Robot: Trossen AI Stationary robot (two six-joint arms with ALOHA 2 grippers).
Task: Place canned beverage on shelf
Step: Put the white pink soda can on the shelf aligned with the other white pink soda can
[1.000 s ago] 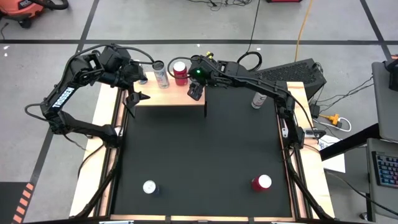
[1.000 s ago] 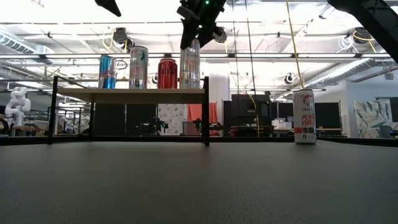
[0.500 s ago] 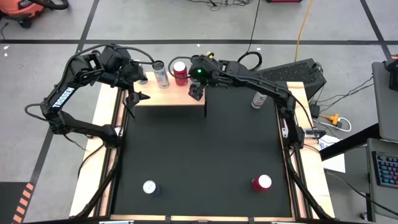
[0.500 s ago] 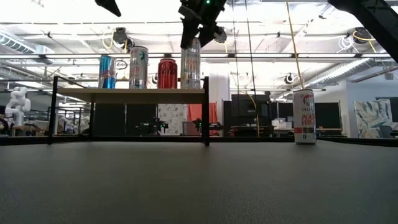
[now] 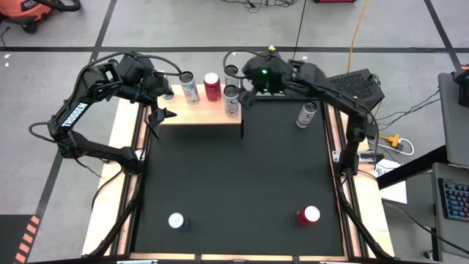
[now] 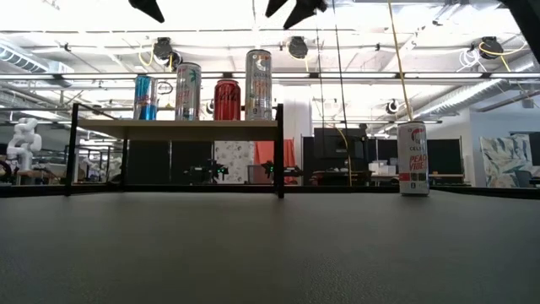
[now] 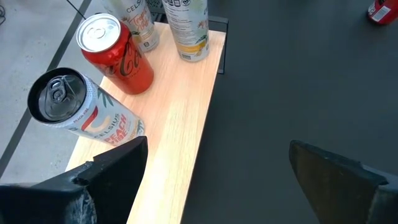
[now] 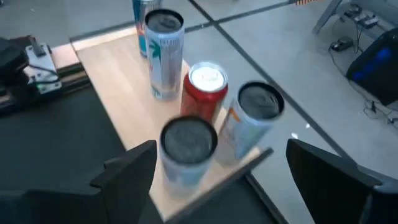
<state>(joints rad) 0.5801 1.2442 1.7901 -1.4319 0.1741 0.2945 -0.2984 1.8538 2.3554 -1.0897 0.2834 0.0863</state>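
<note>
the right gripper (image 5: 245,89) hangs above the right end of the shelf (image 5: 198,111), its fingers spread wide and holding nothing; in the low view its fingertips (image 6: 297,10) clear the top of the tall silver can (image 6: 258,84) just below, so that can stands free on the board, apparently just set there. it sits at the shelf's right end, close to the near edge, likely because that was the open spot beside the others. leftward along the board in the low view stand the red can (image 6: 226,100), a pale tall can (image 6: 187,91) and a blue-and-silver can (image 6: 145,98), all upright. the right wrist view also shows a fifth, pale can (image 8: 252,121) behind the row at the far right corner. so the board looks nearly full, five cans on it as far as i can judge. the left gripper (image 5: 155,108) waits over the shelf's left end, jaws wide too and empty. three more cans are not yet shelved: a white can (image 5: 306,114) standing on the black mat (image 5: 234,191) to the right of the shelf, a silver-topped can (image 5: 176,220) near left and a red-topped can (image 5: 308,215) near right, well apart from each other. the white one is closest to the right arm, so it seems the natural next pick, though room for it on the board looks tight.
</note>
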